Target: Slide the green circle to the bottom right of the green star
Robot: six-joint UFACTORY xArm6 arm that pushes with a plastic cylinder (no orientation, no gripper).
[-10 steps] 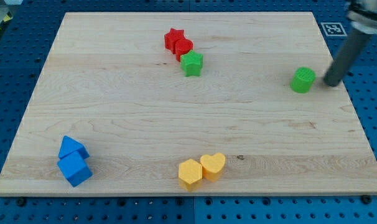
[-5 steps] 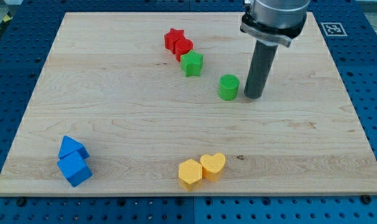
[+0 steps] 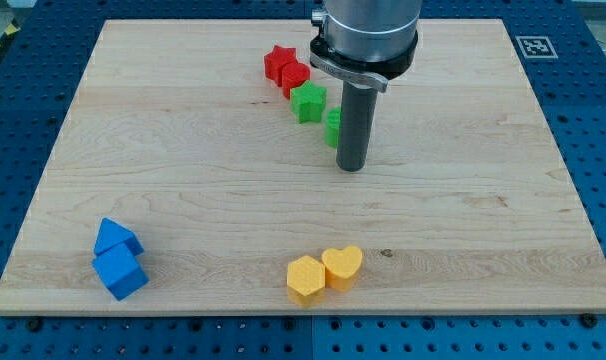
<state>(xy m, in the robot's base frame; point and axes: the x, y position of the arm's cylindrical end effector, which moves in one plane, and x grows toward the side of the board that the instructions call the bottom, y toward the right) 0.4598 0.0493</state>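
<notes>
The green star lies in the upper middle of the wooden board. The green circle sits just to its lower right, touching or nearly touching it, and is mostly hidden behind my rod. My tip stands on the board right beside the circle, on its right and slightly below.
A red star and a second red block sit in a row up-left of the green star. A yellow hexagon and yellow heart lie at the bottom middle. Two blue blocks lie at the bottom left.
The green circle has slid left across the board, from the right side to just lower right of the green star. My tip followed it leftward, staying on its right.
</notes>
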